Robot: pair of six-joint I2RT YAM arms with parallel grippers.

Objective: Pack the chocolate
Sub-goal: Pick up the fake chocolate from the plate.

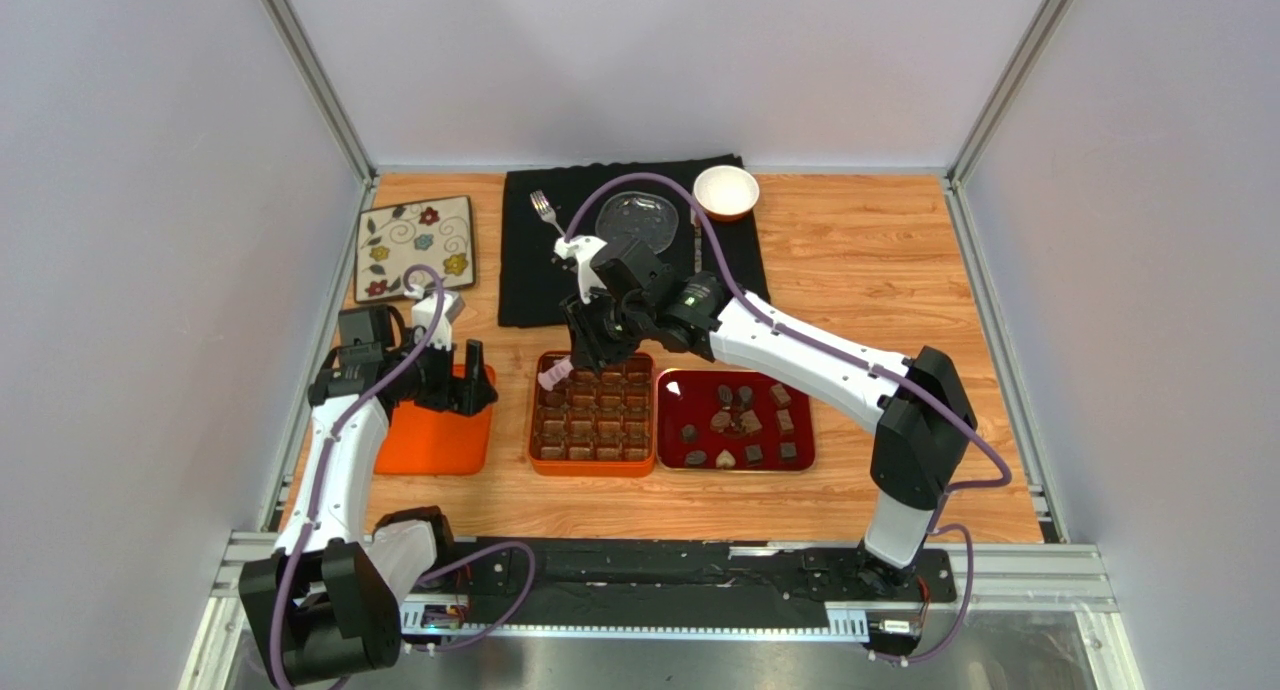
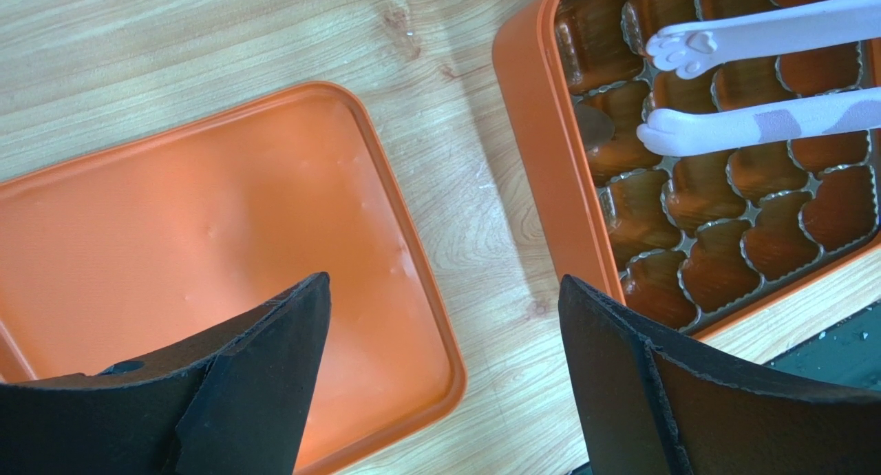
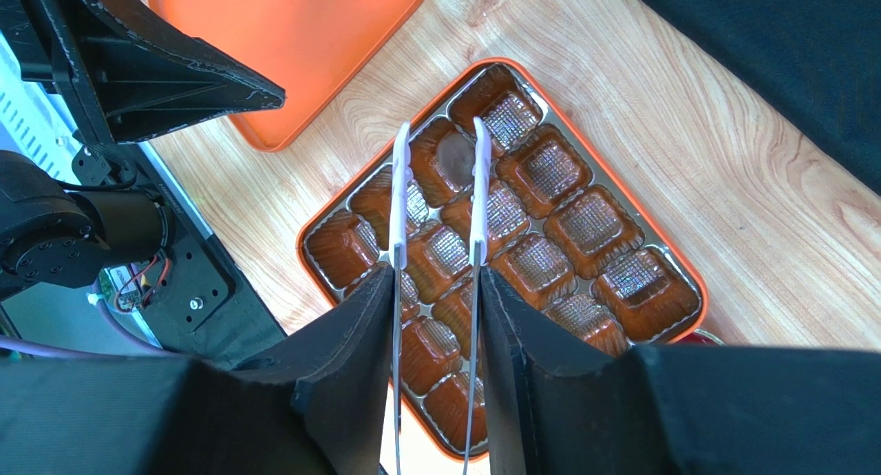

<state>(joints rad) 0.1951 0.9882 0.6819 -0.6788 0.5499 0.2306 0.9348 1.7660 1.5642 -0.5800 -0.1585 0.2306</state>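
Right now most of the chocolate [image 1: 736,420] lies scattered on a red tray [image 1: 672,455], just right of the orange box [image 2: 543,165]. The pieces there are too small to tell which way each is turned.

One roundish brown piece [image 3: 452,157] sits in a compartment near the box's far left corner. It has no clear long axis.

The right end effector [image 3: 434,279] grips white tongs [image 3: 398,196], one finger pressed against the outside of each arm. The tongs' long axis runs straight out from the fingers and slopes down to the box. Their paw-shaped tips stand apart on either side of that piece.

The left end effector [image 2: 443,284] hangs wide open and holds nothing. It is above the right edge of the orange lid [image 2: 207,248], which lies flat on the wooden surface [image 1: 902,240] left of the box.
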